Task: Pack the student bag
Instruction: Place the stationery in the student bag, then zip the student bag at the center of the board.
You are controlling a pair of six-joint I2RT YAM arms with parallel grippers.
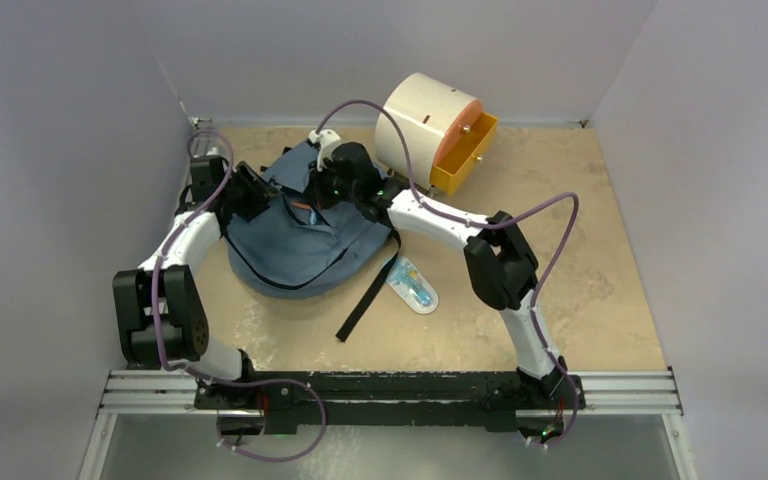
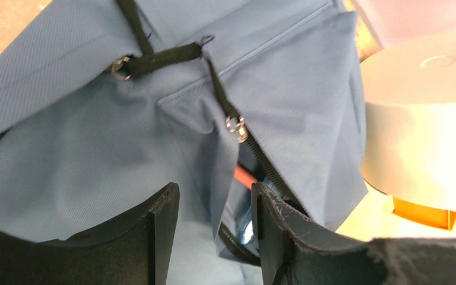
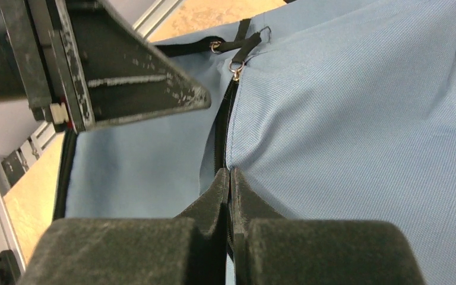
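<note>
Top external view: student bag lies slumped on the table, about 10 o'clock from the table's centre. Cream cabinet, orange drawer pulled out, sits at 1 o'clock of the bag, just beside it. Clear packet with something blue inside lies on the bare top at 4 o'clock of the bag, next to a loose black strap. Packet not yet packed.

Both arms reach over the bag's far end. Left gripper is at its 10 o'clock edge, right gripper at its 12 o'clock.

Right wrist view: jaws pressed together, tips on the zip line. Cloth creases rise to the tips, so I read this as a pinch on one lip of the opening. Zipper pull hangs at 12 o'clock of the tips, apart from them.

Left wrist view: fingers stand about half spread, with nothing clamped that I can see. A hanging flap of blue cloth and the open zip slit show in the gap. Something red-orange sits inside the slit; cannot tell what.

Step in hand, my reading: opening the bag mouth, one lip lifted and the other free.

Next move calls for the left gripper to close on the free lip near the zip tape, not the loose panel, and draw it toward 9 o'clock so the slit gapes. Soft cloth will sag. Fetching the packet means one arm letting go, and the mouth may collapse.
</note>
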